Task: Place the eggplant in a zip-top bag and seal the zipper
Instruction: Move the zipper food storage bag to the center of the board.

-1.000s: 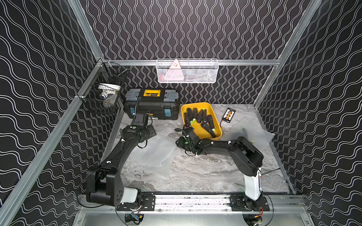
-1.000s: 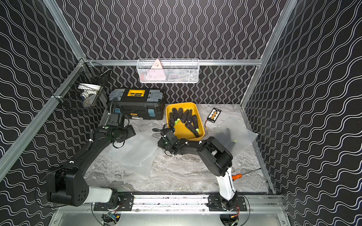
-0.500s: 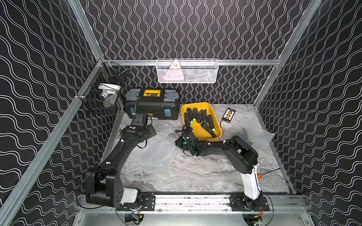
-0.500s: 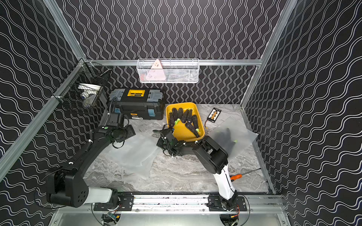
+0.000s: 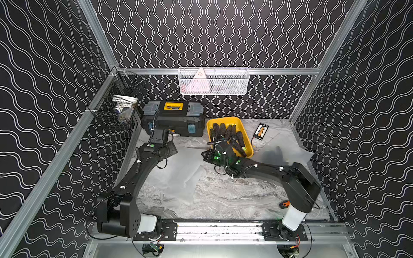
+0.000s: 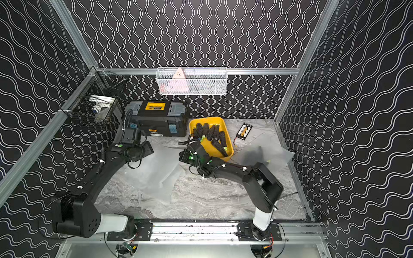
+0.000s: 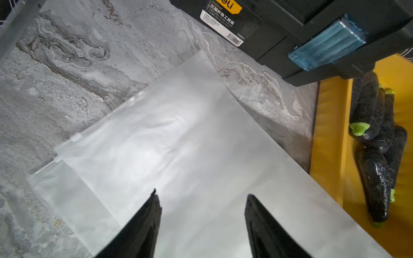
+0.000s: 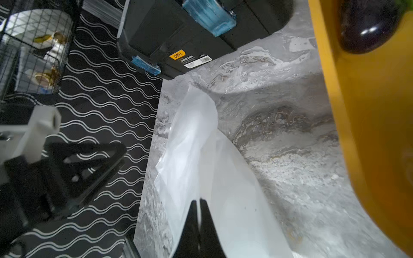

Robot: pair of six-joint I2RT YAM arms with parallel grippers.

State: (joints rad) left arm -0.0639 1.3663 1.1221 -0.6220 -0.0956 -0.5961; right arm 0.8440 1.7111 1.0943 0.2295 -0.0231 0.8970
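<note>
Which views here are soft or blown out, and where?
Left wrist view: a bright hot spot washes out the middle of the bag, and the eggplants at the edge look slightly smeared. Right wrist view: the yellow bin sits close and out of focus; the bag is near-white with little detail. Both top views: evenly lit and sharp across the table.

Bare table (image 5: pixel 234 196) spans the middle of the near half between both arm bases, giving open passage. The rear is closed by a black toolbox (image 5: pixel 173 121) and, just beside it, a yellow tray (image 5: pixel 223 119) of eggplants (image 5: pixel 239 136). A strip of free table separates the toolbox from the flat zip-top bag (image 5: pixel 178 169). The right arm (image 5: pixel 263 170) lies low across the centre, barring the tray's near side. A wire basket (image 5: pixel 116 114) juts from the left wall.
</note>
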